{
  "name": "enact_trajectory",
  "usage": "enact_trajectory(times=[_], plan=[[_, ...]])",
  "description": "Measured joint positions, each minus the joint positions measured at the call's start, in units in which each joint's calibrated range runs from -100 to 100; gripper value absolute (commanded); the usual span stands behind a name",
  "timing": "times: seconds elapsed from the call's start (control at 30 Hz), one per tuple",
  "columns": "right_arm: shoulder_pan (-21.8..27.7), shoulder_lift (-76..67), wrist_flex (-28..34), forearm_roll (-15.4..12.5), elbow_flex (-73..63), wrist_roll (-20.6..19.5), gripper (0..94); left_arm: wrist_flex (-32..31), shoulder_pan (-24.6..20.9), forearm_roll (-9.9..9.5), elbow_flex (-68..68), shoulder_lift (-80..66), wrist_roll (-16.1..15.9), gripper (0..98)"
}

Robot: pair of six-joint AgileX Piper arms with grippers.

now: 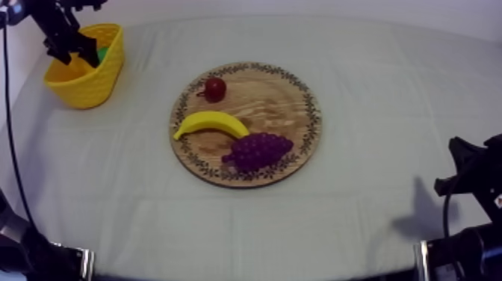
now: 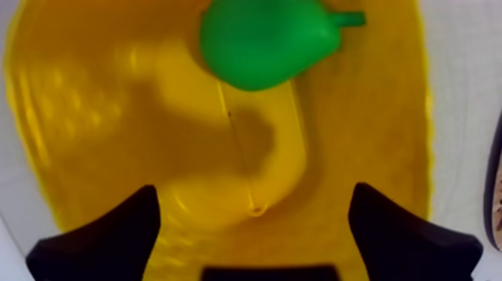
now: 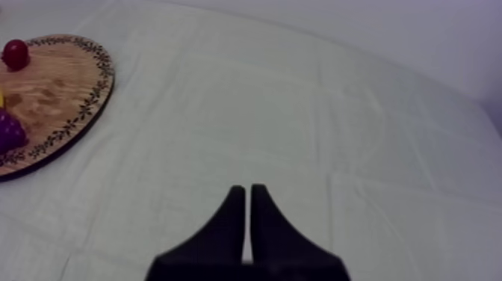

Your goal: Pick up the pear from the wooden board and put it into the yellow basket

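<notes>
The green pear [image 2: 265, 41] lies inside the yellow basket [image 2: 90, 112], free of any grip. My left gripper [image 2: 254, 224] hangs over the basket's inside with its fingers wide apart and nothing between them. From above, that gripper [image 1: 75, 51] sits over the basket [image 1: 88, 75] at the table's far left, a bit of green pear [image 1: 102, 54] showing beside it. My right gripper [image 3: 248, 213] rests low over bare cloth, fingers together as a narrow wedge, near the table's right edge [image 1: 463, 179].
The round wooden board [image 1: 291, 105] in the table's middle carries a banana [image 1: 212, 123], a bunch of grapes [image 1: 258, 151] and a small red fruit [image 1: 215, 89]. The board's edge [image 3: 90, 97] lies well off from my right gripper.
</notes>
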Motion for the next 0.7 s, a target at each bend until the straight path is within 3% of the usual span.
enact_trajectory(times=[0.17, 0.43, 0.7], plan=[[0.00, 0.00, 0.00, 0.00, 0.00, 0.00, 0.4, -2.67, 0.16, 1.37, 5.11, -6.05, -0.17, 93.7], [0.00, 0.00, 0.00, 0.00, 0.00, 0.00, 0.4, -7.21, 0.73, 1.70, 12.81, -16.46, -0.27, 86.9], [0.00, 0.00, 0.00, 0.00, 0.00, 0.05, 0.4, -16.13, 2.07, 1.75, 22.32, -26.53, 0.11, 65.0]])
